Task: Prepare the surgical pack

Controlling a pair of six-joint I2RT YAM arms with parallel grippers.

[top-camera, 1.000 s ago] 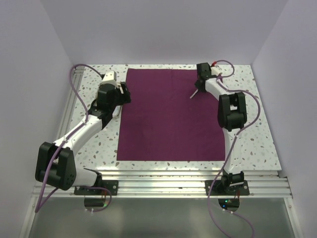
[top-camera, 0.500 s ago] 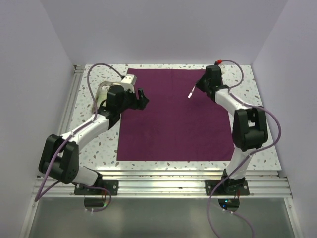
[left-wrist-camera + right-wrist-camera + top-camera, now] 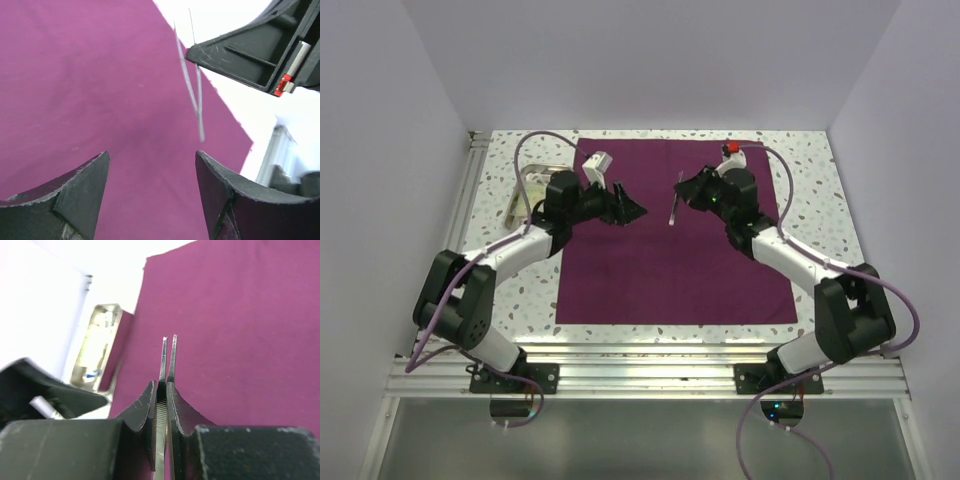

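Right claw (image 3: 686, 190) is clenched on thin tweezers (image 3: 675, 205), whose slim tips stick out ahead of it. Left claw (image 3: 628, 210) hangs released, fingers spread wide, facing the right one across a small gap.

Under both claws lies the purple cloth (image 3: 670, 270), spread flat and not yet folded. I worry most about it. If either claw dips, or the tweezers' tips drag, the sheet could snag and bunch, and any later wrap would go crooked.

Behind the left claw, by that arm's forearm and just beside the cloth's edge, sits the steel tray (image 3: 106, 306). Something lies in it, too blurred to name. A swing of that forearm could nudge it along the table (image 3: 820, 200).

Smallest and riskiest are the tweezers. The right claw's grip on them is narrow, so I judge they could twist or slip out. If the left claw closes in off line, its fingers could knock them loose or hit the right claw.
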